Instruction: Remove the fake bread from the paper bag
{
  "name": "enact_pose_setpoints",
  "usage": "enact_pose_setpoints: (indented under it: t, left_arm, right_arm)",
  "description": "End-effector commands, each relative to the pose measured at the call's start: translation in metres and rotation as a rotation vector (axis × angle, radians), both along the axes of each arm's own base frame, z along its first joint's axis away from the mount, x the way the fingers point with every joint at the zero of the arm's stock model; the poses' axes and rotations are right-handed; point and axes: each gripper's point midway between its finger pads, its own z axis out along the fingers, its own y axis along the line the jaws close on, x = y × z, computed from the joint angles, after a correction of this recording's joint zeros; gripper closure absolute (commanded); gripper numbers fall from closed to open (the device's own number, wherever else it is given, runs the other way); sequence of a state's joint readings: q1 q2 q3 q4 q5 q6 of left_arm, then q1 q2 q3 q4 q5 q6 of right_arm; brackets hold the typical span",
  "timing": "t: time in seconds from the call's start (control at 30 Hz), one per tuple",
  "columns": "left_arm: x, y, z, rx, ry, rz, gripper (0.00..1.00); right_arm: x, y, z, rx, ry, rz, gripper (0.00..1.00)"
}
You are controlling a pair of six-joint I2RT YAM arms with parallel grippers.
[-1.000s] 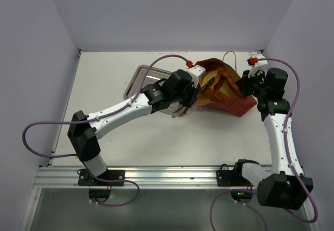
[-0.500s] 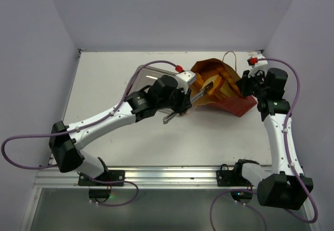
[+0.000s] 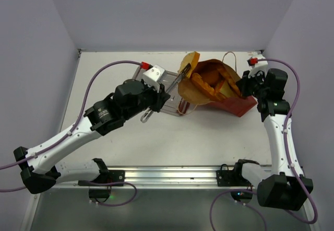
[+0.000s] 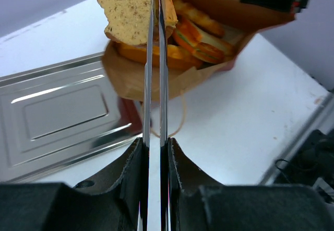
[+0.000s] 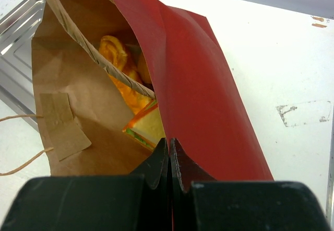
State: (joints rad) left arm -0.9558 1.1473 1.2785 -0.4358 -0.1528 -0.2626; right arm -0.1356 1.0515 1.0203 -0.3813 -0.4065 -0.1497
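Your left tool (image 3: 185, 70) is almost pressed together: its two thin fingers (image 4: 150, 58) are pinching a pale flat slice of fake bread (image 4: 130, 6) by its edge. The slice is held up in the air, at the far left side of the mouth of the paper bag (image 3: 240, 104). Whether its lower edge touches the brown rim, you cannot tell.

The bag lies on the desk (image 3: 182, 137), at the far right, with its open mouth toward the left, just beside the metal tray (image 4: 62, 111). The other fake bread pieces (image 5: 122, 69) are inside the bag, orange and golden, near the mouth.

Your right tool (image 5: 169, 148) is pressed together on the red wall of the bag, at the right side of the bag.
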Motion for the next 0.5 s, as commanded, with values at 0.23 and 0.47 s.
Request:
enact_pose_setpoints:
  t: [0.23,0.47]
  left_arm:
    - [0.073,0.071,-0.049,0.214,-0.033,0.284,1.00]
    - [0.132,0.096,-0.104,0.277,0.027,0.417,1.00]
  right_arm:
    - [0.000,-0.001,0.006,0.000,-0.039,-0.020,1.00]
    - [0.000,0.000,0.003,0.006,-0.038,-0.016,1.00]
